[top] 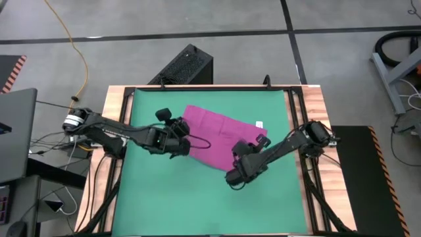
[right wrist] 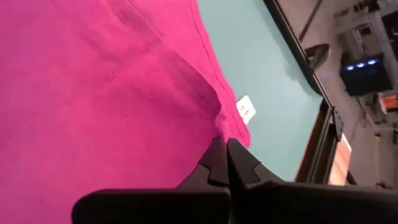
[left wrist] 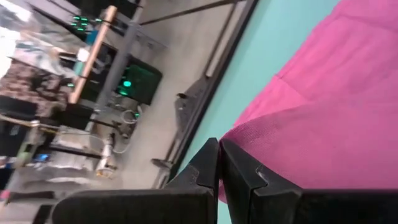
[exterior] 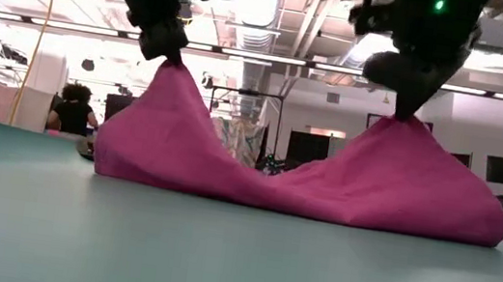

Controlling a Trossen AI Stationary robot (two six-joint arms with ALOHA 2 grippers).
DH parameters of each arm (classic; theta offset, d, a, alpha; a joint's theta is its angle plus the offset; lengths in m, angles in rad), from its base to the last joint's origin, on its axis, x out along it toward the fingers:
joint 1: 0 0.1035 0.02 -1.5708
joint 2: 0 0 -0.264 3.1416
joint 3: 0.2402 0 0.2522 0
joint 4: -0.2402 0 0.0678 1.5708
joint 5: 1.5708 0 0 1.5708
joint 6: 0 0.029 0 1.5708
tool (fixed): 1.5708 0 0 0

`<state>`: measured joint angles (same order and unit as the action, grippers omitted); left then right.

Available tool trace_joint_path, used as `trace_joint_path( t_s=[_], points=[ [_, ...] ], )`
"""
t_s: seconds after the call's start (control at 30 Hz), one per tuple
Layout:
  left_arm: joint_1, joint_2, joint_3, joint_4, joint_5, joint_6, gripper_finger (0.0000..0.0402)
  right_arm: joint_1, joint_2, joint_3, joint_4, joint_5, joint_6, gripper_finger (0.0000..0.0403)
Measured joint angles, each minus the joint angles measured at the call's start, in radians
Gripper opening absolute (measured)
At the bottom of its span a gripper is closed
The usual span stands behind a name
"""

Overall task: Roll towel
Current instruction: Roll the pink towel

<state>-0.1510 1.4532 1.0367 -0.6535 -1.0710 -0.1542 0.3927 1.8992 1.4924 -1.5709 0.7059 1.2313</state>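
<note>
Towel (top: pixel 214 135) mid-mat (top: pixel 276 197), long axis diagonal from far-left to near-right of the mat. Left hand (top: pixel 187 146) and right hand (top: pixel 238 153) each pinch a near corner. Low view shows two lifted peaks (exterior: pixel 175 71) with sag between; right wrist shows the tag (right wrist: pixel 245 110).

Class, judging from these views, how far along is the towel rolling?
Done: both grippers, left and right, have shut on the towel edge. In hand: two corners are lifted into peaks above the green mat. Left: no roll has formed; the white tag lies exposed.
</note>
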Motion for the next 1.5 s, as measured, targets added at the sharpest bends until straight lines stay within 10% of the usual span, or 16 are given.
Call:
trace_joint_path(
  t_s=[0.77,1.5],
  points=[
    [0.257,0.000,-0.079,0.446,0.316,0.335,0.0000,-0.122,-0.250,-0.407,0.106,-0.043,0.056,0.0000],
    [0.111,-0.067,0.015,-0.192,0.269,-0.068,0.0000,-0.174,-0.213,-0.409,0.132,0.005,-0.063,0.0000]
  ],
)
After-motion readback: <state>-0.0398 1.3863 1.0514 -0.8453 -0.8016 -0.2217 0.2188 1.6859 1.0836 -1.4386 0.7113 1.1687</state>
